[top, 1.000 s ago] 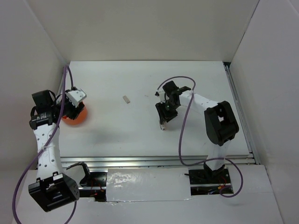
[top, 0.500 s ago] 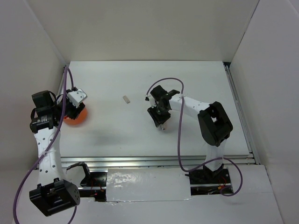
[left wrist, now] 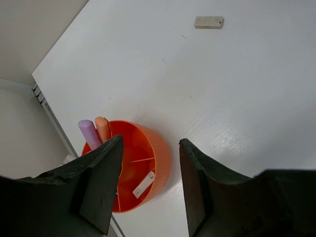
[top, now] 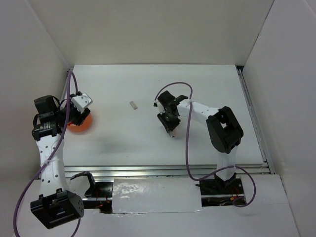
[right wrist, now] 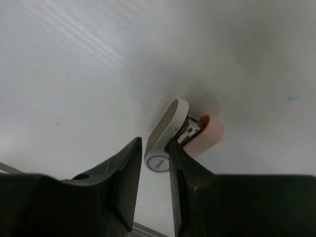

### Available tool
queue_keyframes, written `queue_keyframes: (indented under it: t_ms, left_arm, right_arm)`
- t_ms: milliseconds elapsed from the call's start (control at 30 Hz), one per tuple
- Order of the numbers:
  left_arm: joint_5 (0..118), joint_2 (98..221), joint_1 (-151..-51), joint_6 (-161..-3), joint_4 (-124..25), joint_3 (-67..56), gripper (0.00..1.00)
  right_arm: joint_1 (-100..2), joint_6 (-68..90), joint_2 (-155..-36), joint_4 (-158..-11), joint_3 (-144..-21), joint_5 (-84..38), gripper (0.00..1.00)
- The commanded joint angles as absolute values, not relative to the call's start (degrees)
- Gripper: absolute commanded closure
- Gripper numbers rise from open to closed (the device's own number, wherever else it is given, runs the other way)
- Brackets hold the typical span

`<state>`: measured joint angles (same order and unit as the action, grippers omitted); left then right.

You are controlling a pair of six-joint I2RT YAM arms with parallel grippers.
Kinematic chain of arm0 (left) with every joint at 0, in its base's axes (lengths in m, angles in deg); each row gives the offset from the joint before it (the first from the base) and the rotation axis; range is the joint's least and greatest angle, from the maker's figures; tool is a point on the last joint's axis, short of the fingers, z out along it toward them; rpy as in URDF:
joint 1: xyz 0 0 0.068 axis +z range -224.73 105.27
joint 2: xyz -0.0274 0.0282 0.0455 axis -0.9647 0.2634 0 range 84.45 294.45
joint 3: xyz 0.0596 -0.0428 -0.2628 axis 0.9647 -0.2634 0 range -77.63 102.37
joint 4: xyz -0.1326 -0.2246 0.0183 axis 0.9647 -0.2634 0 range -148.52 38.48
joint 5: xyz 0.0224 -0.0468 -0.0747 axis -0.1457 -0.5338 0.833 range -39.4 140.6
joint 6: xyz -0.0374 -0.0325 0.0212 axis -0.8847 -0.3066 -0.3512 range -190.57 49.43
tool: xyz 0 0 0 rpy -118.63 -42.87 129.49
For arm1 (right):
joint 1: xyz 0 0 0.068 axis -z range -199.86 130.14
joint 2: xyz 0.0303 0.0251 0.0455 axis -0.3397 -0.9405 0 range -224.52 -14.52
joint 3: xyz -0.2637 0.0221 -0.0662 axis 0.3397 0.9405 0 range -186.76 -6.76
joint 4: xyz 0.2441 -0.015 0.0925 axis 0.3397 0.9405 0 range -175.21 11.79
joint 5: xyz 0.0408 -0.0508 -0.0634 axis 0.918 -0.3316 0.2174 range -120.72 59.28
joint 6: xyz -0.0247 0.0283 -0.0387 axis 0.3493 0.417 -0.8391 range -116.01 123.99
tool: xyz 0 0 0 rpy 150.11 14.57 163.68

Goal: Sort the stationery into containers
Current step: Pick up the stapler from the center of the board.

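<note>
Right wrist view first, since that's the nearest action: the right gripper [right wrist: 154, 148] sits low over the table [right wrist: 74, 59] with a finger either side of the rounded end of a stapler-like piece [right wrist: 165, 123] — white on top, peachy-orange underneath, lying flat. The gap between the jaws is narrow, barely wider than the piece, but I can't tell if they're actually pinching it or just flanking it. Further out on the left side, the left gripper [left wrist: 150, 145] hangs above the orange tub [left wrist: 160, 158], jaws about half spread with nothing between them. The tub has dividers and already holds a lilac pen [left wrist: 88, 132], an orange pen [left wrist: 102, 129] right beside it and a white bit [left wrist: 143, 184] in another section. Farthest back, a white block [left wrist: 209, 22] lies alone on the table, well apart from everything. I'd say the step in hand is picking up the stapler-like piece — next it needs a firm squeeze, a straight lift, then a carry across to the tub, with the left arm probably clearing out of the way
</note>
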<state>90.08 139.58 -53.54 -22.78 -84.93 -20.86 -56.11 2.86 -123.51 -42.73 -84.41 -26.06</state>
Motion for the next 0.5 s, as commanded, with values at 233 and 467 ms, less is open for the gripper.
queue_keyframes:
  t_ms: [233,467]
  left_arm:
    - [91.64,139.2,-53.9,-23.81,-81.67,-21.12,0.39]
    - [91.29,139.47,-53.9,-25.74,-81.49,-20.5,0.38]
  right_arm:
    - [-58.62,2.58,-126.76,-44.52,-85.86,-28.44,0.72]
    - [-60.29,0.56,-127.55,-45.13,-83.06,-30.55,0.65]
